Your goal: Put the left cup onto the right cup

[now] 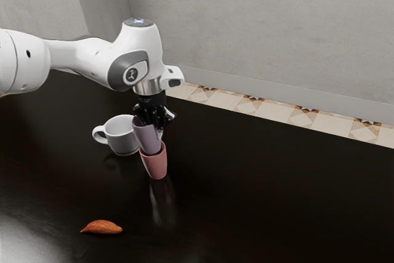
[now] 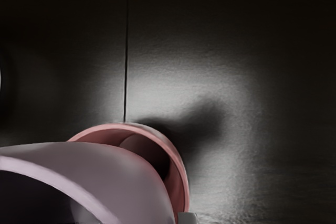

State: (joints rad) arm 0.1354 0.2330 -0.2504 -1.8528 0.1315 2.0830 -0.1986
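The exterior camera stands back at my side, looking across the dark desk (image 1: 277,177). My wrist camera looks down from close. Both share the lilac cup (image 1: 146,137) nested in the pink cup (image 1: 155,161).

A white mug (image 1: 122,136) stands just beside the gripper (image 1: 149,121) and blocks that side. Under the hand the lilac cup (image 1: 146,138) leans in the pink cup (image 1: 156,163). The table (image 1: 277,189) on the other side is open.

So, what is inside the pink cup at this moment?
The lower end of the tilted lilac cup sits inside the pink cup, its upper end at the gripper. The pink cup's floor is covered, so it cannot be seen.
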